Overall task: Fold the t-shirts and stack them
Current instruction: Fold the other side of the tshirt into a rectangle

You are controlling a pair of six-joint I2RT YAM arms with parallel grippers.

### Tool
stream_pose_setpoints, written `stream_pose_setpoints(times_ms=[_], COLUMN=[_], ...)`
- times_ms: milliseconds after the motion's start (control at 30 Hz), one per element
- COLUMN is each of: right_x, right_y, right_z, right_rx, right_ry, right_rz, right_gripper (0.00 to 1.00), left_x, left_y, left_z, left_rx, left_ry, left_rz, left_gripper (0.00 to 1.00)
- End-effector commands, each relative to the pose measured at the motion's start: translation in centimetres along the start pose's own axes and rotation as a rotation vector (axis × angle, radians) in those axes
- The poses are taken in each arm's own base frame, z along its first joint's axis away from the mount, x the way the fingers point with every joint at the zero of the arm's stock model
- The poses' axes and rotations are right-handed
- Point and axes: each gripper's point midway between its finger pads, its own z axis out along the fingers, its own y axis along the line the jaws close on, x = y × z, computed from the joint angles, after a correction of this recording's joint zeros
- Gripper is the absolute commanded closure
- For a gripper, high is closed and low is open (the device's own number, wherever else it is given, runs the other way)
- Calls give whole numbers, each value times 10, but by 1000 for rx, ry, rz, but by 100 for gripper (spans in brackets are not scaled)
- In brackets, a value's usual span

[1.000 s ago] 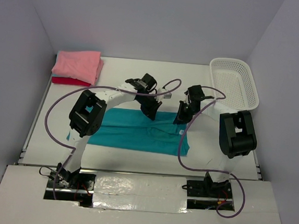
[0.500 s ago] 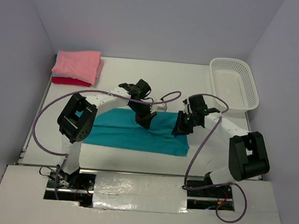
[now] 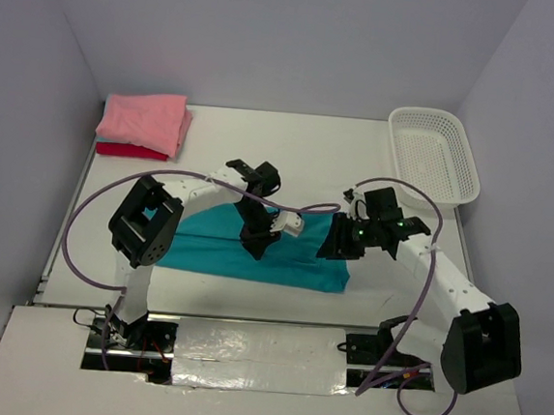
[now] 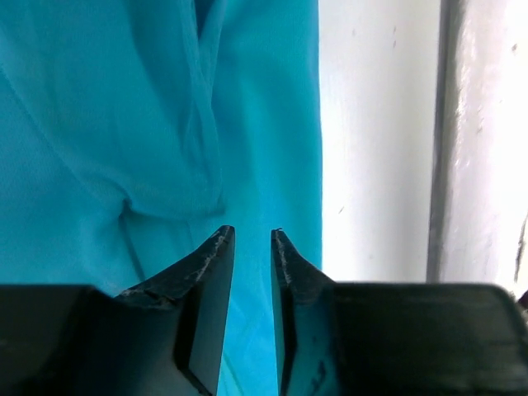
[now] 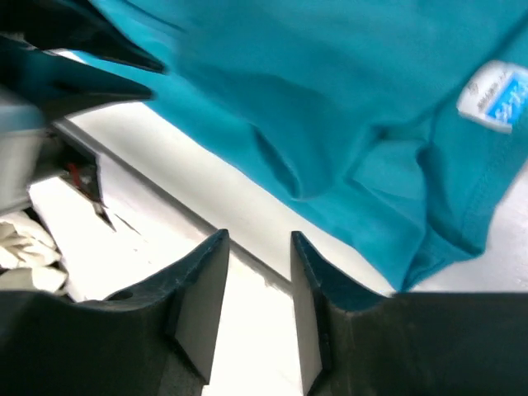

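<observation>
While the darker teal-blue cloth t-shirt (image 3: 206,242) lies spread lengthwise at the near side of the white worktop (image 3: 310,157), left end effector (image 4: 250,235) hovers over it, fingers slightly parted, empty. Right end effector (image 5: 258,237) above its right corner, parted, holding nothing.

The spread shirt (image 3: 205,250) is laid across the near middle of the table (image 3: 292,151). The folded stack (image 3: 144,123) is set at the far left corner and the basket (image 3: 435,158) at the far right. The left gripper (image 3: 252,247) is held over the shirt's middle, and the right gripper (image 3: 333,248) over its right end.
</observation>
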Motion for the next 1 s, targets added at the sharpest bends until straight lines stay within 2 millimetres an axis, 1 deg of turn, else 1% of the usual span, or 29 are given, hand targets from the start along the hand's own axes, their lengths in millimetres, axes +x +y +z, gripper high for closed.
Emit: stream_pose_setpoints(times_ms=[0, 33, 67, 100, 133, 167, 233, 267, 300, 333, 367, 400, 433, 467, 500, 533, 567, 600, 633, 700, 733, 800, 833, 867, 900, 933, 967], right_x=[-32, -38, -49, -60, -62, -78, -84, -85, -81, -78, -71, -67, -54, -49, -42, -26, -24, -21, -2, 6, 17, 25, 27, 28, 27, 20, 17], right_y=[25, 23, 21, 17, 5, 5, 4, 1, 8, 9, 8, 10, 11, 11, 11, 7, 8, 12, 7, 8, 1, -6, -9, -9, -10, -5, -9], right_z=[-14, -7, -4, 2, 18, 22, 38, 51, 59, 65, 73, 78, 84, 87, 89, 91, 92, 89, 91, 93, 95, 98, 100, 99, 97, 92, 89], right_rx=[-61, -53, -38, -16, 19, 30, 27, 28, 14, 11, 14, 8, 6, 2, -4, -1, -7, -17, -9, -18, -5, 18, 26, 36, 45, 42, 78], right_ry=[-121, -125, -145, -157, -115, -140, -114, -81, -58, -39, -11, -4, 26, 35, 45, 73, 61, 48, 76, 73, 97, 121, 130, 135, 128, 99, 85], right_rz=[-71, -57, -51, -32, 4, -2, 9, 19, 4, -3, -3, -13, -13, -8, -4, 12, 20, 18, 29, 44, 58, 73, 79, 80, 72, 53, 46], right_gripper=[62, 68, 83, 91, 98, 100, 100, 100, 100, 100, 100, 100, 100, 100, 100, 100, 100, 100, 100, 100, 100, 100, 100, 100, 100, 100, 100], left_x=[-8, -11, -13, -15, -20, -19, -24, -17, -15, -12, -2, 6, 11, 22, 30, 36, 45, 53, 61, 75, 79, 94, 98, 106, 108, 114, 118], left_y=[-6, -3, 1, 4, 5, 10, 14, 24, 28, 32, 39, 41, 43, 50, 49, 50, 53, 51, 52, 54, 54, 58, 58, 59, 59, 60, 61], left_z=[-22, -24, -28, -30, -34, -44, -60, -73, -82, -91, -103, -106, -114, -124, -124, -129, -140, -140, -148, -151, -154, -161, -166, -172, -177, -184, -188], left_rx=[-43, -60, -77, -86, -88, -95, -86, -116, -134, -154, -184, -196, -225, -261, -267, -285, -320, -322, -350, -385, -400, -437, -450, -466, -477, -496, -514], left_ry=[-4, -9, -18, -31, -63, -99, -180, -209, -227, -243, -263, -268, -280, -290, -291, -298, -310, -314, -325, -318, -320, -322, -328, -338, -346, -354, -352], left_rz=[77, 57, 46, 36, 11, -20, -81, -130, -169, -187, -221, -257, -267, -294, -328, -347, -369, -391, -413, -451, -462, -506, -516, -539, -546, -565, -573], left_gripper=[63, 62, 62, 63, 64, 64, 65, 65, 65, 65, 65, 65, 65, 65, 65, 65, 65, 65, 65, 65, 65, 65, 65, 65, 65, 65, 65])
